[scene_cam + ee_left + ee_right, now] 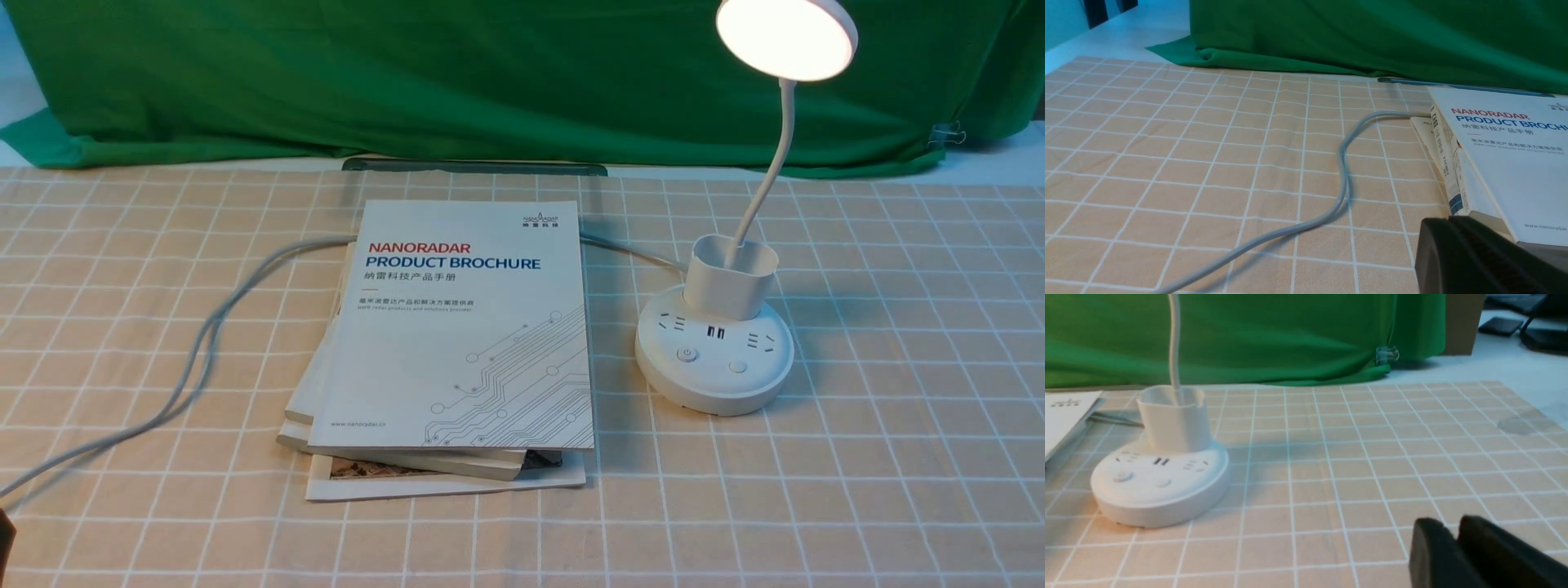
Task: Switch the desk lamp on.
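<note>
The white desk lamp (714,347) stands on the right of the checked cloth; its round disc head (786,37) glows brightly on a thin bent neck above the cup holder. Its round base with sockets and two buttons also shows in the right wrist view (1159,479). My right gripper (1455,531) is part open and empty, low over the cloth, apart from the base and to its right. My left gripper (1449,222) is shut and empty, well short of the stacked brochures. Neither arm shows in the front view apart from a dark sliver at the bottom left corner.
A stack of brochures (461,343) lies left of the lamp, also in the left wrist view (1506,163). The grey power cable (204,335) runs from under it toward the front left. A green cloth backdrop (490,73) hangs behind.
</note>
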Motion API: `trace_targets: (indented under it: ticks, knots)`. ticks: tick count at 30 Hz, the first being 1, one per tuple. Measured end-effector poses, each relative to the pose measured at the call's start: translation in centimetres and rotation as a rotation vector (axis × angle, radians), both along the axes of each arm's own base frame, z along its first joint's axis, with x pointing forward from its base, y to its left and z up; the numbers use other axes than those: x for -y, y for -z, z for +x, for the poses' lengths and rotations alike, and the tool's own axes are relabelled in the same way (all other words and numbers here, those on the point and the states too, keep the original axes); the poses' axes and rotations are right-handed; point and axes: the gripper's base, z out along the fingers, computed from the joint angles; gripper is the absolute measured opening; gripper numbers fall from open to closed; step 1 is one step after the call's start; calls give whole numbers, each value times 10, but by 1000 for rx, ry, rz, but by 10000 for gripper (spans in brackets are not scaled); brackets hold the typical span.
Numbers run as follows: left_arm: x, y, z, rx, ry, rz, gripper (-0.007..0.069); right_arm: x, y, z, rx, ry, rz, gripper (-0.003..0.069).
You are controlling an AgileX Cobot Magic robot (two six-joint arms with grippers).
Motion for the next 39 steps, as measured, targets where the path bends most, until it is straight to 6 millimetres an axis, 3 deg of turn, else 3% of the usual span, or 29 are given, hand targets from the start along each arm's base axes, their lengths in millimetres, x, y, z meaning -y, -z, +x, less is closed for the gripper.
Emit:
trace_targets:
  ticks: [39]
  knots:
    - [0, 0, 0, 0, 0, 0, 21, 0, 2, 0, -18, 1, 1, 225]
